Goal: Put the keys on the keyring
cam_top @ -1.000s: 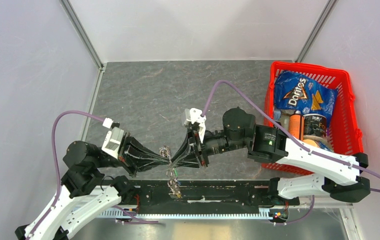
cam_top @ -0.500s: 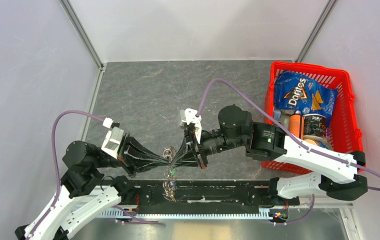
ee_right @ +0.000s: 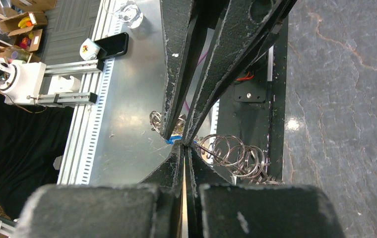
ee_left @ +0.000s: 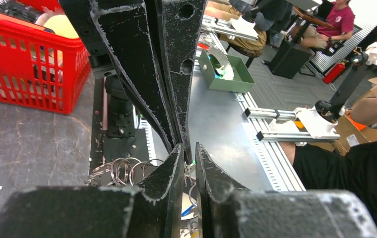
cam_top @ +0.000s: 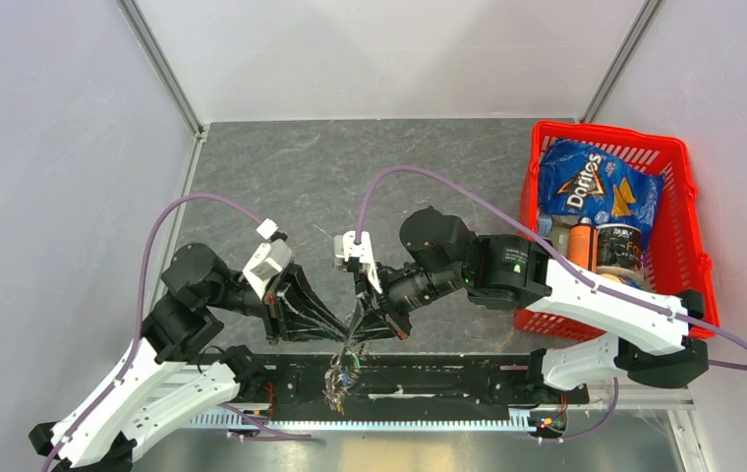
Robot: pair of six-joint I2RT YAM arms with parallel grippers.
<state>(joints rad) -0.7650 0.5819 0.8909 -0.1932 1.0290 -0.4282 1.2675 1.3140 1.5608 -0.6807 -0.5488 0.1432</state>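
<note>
My left gripper (cam_top: 343, 336) and right gripper (cam_top: 360, 337) meet tip to tip over the table's near edge. A bunch of silver rings and small metal keys, the keyring (cam_top: 338, 379), hangs below the tips. In the left wrist view my left gripper (ee_left: 190, 148) is nearly closed, with a thin ring and a green speck, the green key (ee_left: 194, 162), in the gap; a coil of rings (ee_left: 119, 170) lies to the left. In the right wrist view my right gripper (ee_right: 184, 145) is shut at the end of the ring coil (ee_right: 233, 153). The black-headed key cannot be picked out.
A red basket (cam_top: 689, 197) at the right holds a Doritos bag (cam_top: 591, 187) and cans; it also shows in the left wrist view (ee_left: 28, 64). The black base rail (cam_top: 448, 379) runs along the near edge under the hanging bunch.
Both grippers have moved together toward the near edge and slightly right, carrying the ring bunch. The left arm has swung inward and the right arm has turned downward.
</note>
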